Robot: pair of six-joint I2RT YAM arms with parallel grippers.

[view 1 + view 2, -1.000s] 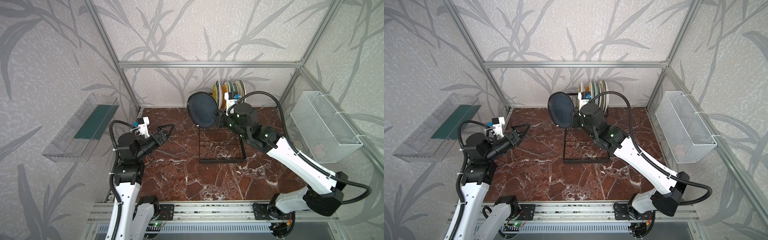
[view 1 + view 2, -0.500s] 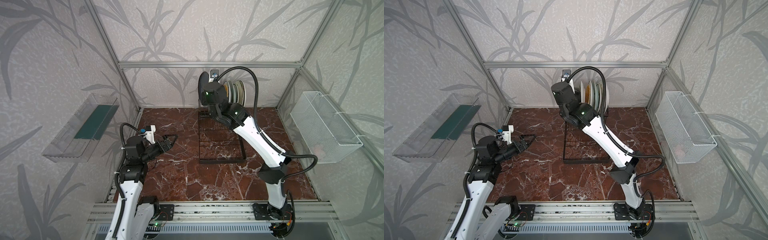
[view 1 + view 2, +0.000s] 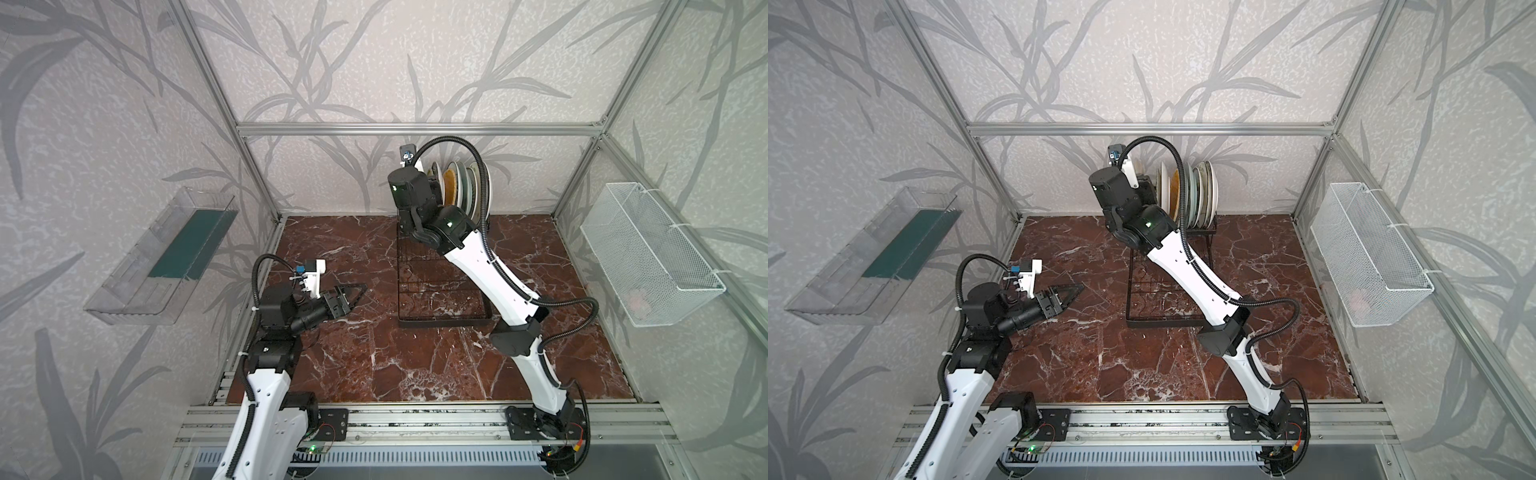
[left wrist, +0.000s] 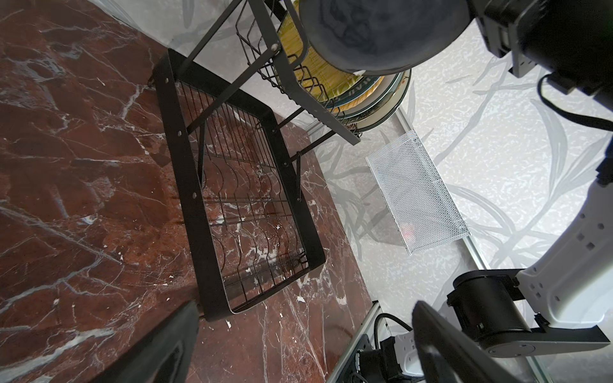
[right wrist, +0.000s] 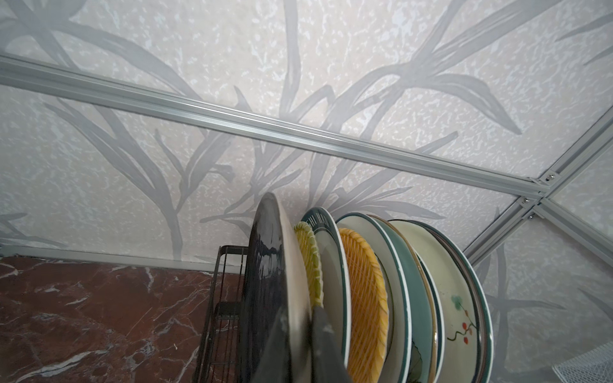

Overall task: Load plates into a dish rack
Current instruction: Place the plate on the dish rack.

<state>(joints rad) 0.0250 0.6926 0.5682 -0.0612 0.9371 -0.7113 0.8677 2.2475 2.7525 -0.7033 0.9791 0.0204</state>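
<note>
**Orientation.** The black plate (image 5: 265,282) stands on edge. In the right wrist view its disc runs from the lower centre of the frame up to mid-frame. The dark glossy face is turned to frame left, and a pale surface faces the row on the right. It is parallel to the other plates (image 5: 365,291) and just beside the yellow woven one at the left end of the row. Whether its lower edge is seated between the slot bars cannot be determined.

**Location.** In both top views the dish rack (image 3: 440,320) (image 3: 1163,322) occupies the upper centre. Its row of plates (image 3: 465,191) (image 3: 1196,191) stands upright at the far end, and its flat grid base lies on the marble table (image 3: 374,365).

**Right gripper** (image 5: 300,318). It is closed on the black plate's rim, with one finger on the dark face and one on the pale side.

**Left gripper** (image 3: 359,289) (image 4: 305,303). Its fingers are spread wide and hold nothing. It sits above the table at left centre of the top views, well apart from the rack.

**Markings.** A dark green plate rim (image 5: 316,219) carries pale capital letters, which are only partly legible.
</note>
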